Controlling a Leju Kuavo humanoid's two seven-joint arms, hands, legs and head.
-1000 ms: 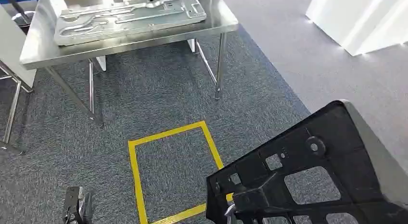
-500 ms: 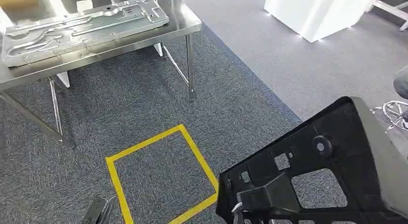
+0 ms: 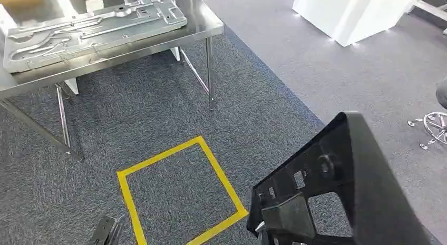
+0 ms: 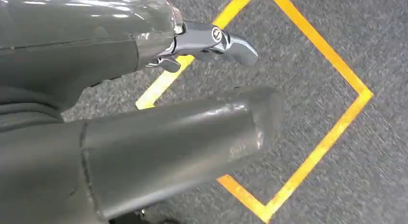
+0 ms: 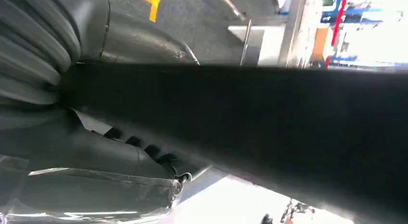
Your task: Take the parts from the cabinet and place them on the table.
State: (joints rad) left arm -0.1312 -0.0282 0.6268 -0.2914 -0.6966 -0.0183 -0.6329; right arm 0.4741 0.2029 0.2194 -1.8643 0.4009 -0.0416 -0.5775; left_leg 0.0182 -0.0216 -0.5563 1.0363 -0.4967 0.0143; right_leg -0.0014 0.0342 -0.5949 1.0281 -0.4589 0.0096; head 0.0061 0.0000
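A large black plastic part point(image 3: 369, 192) with several cut-outs stands tilted at the lower right of the head view, carried above the carpet. My right hand point(image 5: 96, 156) grips it; in the right wrist view the black part point(image 5: 269, 123) runs across the hand and hides most of the fingers. My left hand point(image 3: 105, 232) hangs low at the bottom left. In the left wrist view the left hand point(image 4: 144, 113) holds nothing, its thumb and fingers apart above the yellow tape. The steel table point(image 3: 203, 29) stands ahead at the upper left.
A pressed silver metal panel point(image 3: 95, 29) lies along the table top. A yellow tape square point(image 3: 213, 166) marks the grey carpet between me and the table. A white block point(image 3: 348, 13) stands at the upper right, and a chair base point(image 3: 432, 124) at the right edge.
The camera swung right, so the table slid left in the picture. The black part has since tipped more edge-on. My left hand stays low.
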